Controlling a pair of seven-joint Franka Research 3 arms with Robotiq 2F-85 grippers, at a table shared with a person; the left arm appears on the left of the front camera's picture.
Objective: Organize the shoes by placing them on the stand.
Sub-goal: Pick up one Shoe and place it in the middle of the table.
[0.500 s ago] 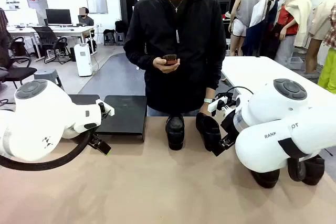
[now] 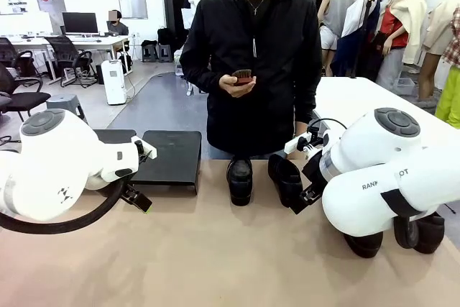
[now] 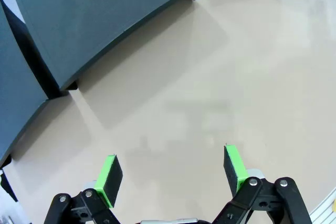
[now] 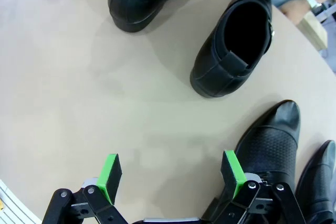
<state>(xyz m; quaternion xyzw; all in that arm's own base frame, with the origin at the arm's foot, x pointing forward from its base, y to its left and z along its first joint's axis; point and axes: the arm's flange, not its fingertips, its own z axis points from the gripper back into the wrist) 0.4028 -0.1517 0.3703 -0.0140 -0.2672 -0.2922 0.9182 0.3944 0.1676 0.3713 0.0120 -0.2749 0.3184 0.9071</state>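
Person (image 2: 251, 55) sidestepped; both jaws spread (right wrist view adds a perforated dress shoe (image 4: 268, 140)).

Loafers (image 4: 233, 45): two
Dress shoes (image 4: 270, 140): two
Shoes in all: four
Stand platforms (image 3: 100, 19): two
Robot arms (image 2: 388, 177): two
Person at the table (image 2: 215, 249): one
Brush (image 2: 243, 77) in the person's hand: one

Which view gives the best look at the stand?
The left wrist view: it looks down on both platforms of the stand, their visible tops bare. The front view shows it from a low angle, with the left arm covering part of one platform.
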